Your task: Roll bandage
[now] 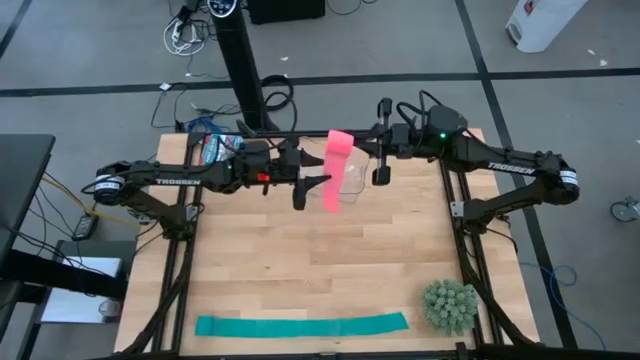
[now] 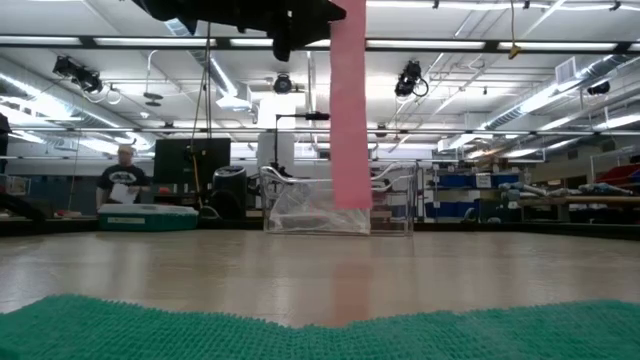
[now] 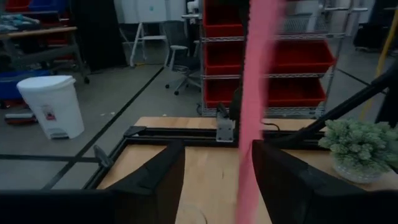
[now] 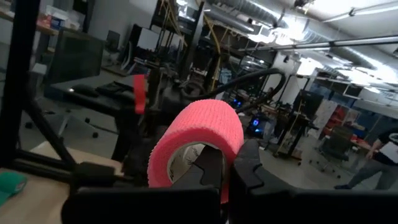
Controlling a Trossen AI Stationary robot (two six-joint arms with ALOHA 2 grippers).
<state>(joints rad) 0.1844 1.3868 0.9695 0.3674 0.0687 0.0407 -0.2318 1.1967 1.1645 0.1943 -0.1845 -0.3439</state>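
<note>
1 pink bandage (image 1: 337, 160) roll pinched in closed right gripper (image 4: 229, 167) at 12 o'clock, strip hanging between open left gripper (image 3: 214, 180) fingers, 1 teal strip (image 1: 300, 325) at 6 o'clock

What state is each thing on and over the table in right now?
Pink-red fabric bandage: part rolled, its tail hanging straight down above the table.
Right gripper: fingers shut on the bandage roll.
Left gripper: fingers open either side of the hanging tail.
Teal-green strip: lying flat, unrolled.
Clear plastic container: upright on the table.
</note>
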